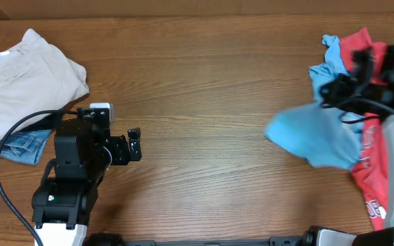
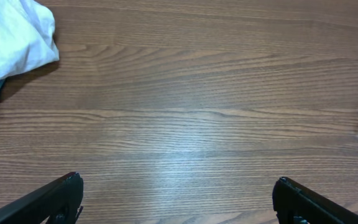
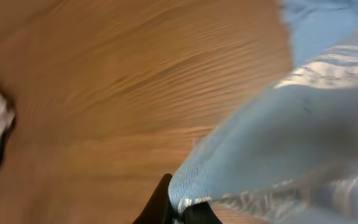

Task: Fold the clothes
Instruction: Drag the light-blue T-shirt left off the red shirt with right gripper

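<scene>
Wood counter [image 1: 204, 82] | right claw [image 3: 179, 211] pinched shut on blue garment [image 1: 317, 140], cloth draping toward 8 o'clock | left claw [image 1: 135, 145] spread wide, empty; garment at its 3 o'clock, well apart | I judge the right arm nearer.

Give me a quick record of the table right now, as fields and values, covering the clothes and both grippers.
left gripper: open, over bare table
right gripper: shut on light blue garment, held above the table
right side: crumpled red garment
left side: folded beige garment lying partly over jeans
</scene>
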